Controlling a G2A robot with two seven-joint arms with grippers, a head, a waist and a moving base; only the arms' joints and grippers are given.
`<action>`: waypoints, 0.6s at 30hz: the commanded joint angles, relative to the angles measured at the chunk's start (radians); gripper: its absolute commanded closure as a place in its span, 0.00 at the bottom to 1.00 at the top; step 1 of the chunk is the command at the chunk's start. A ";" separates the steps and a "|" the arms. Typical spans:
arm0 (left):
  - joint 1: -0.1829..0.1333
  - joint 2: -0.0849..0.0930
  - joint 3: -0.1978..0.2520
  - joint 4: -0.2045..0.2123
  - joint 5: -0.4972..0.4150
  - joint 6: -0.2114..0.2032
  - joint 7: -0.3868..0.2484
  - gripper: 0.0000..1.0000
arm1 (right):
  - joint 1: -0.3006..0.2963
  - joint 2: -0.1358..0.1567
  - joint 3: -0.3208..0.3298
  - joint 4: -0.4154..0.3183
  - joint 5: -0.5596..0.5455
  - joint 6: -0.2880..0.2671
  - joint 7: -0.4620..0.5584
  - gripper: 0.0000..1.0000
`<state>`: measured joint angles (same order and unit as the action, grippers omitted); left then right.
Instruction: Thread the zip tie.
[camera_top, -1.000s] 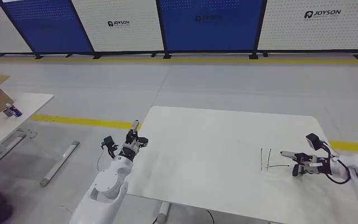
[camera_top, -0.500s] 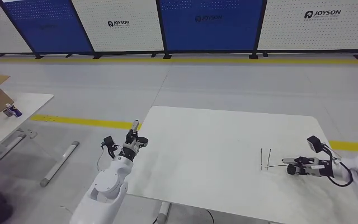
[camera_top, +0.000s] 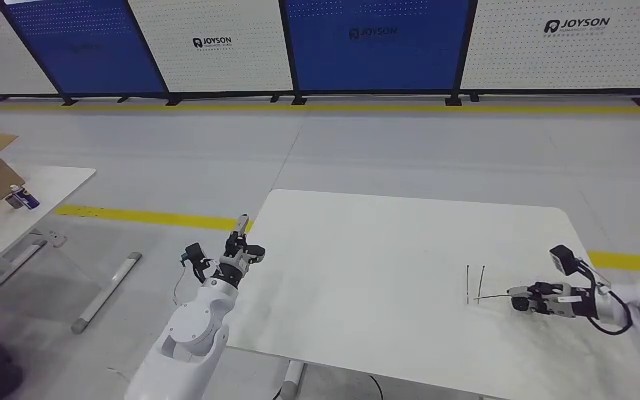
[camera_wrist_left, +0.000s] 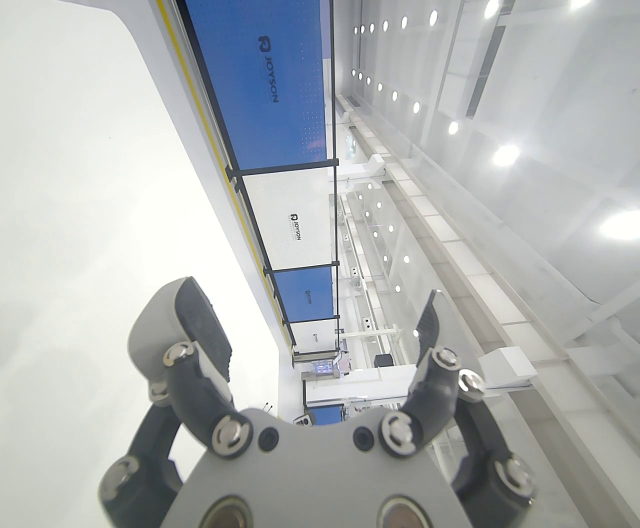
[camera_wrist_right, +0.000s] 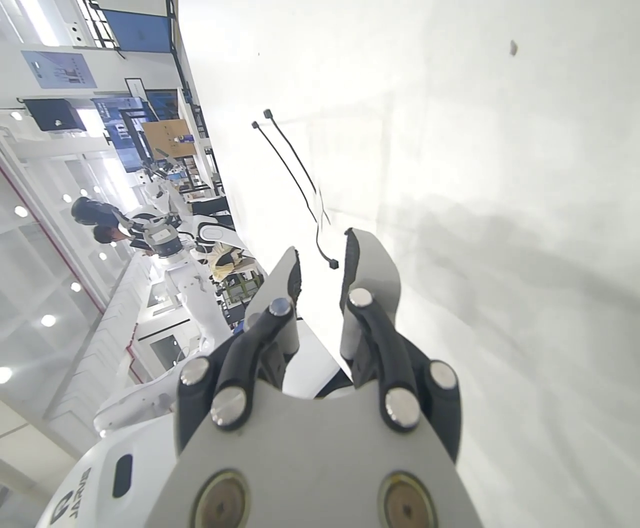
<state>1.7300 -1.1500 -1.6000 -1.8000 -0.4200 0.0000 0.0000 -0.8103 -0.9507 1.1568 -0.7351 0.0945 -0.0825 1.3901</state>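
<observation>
Logo lettering was printed in dark ink on the left white panel at upper left and on the right white panel at upper right of the top view. Fainter lettering marked the blue panel between them.

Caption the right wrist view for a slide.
Closing right gripper straddles the head of one zip tie on the table; two more ties lie beyond.

zip ties — thin black plastic | table — smooth matt white | right claw pads ribbed rubber
</observation>
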 joint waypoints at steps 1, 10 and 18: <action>0.000 0.000 0.000 0.000 0.000 0.000 0.000 0.00 | 0.005 0.000 -0.004 0.008 0.003 -0.002 0.000 0.94; 0.000 0.000 0.000 0.000 0.000 0.000 0.000 0.00 | 0.016 0.003 -0.033 0.033 0.056 -0.035 0.000 1.00; 0.000 0.000 0.000 0.000 0.000 0.000 0.000 0.00 | -0.014 0.038 -0.041 0.000 0.201 -0.133 0.000 1.00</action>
<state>1.7300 -1.1500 -1.6000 -1.8000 -0.4200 0.0000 0.0000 -0.8192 -0.9181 1.1175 -0.7275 0.2767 -0.2058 1.3900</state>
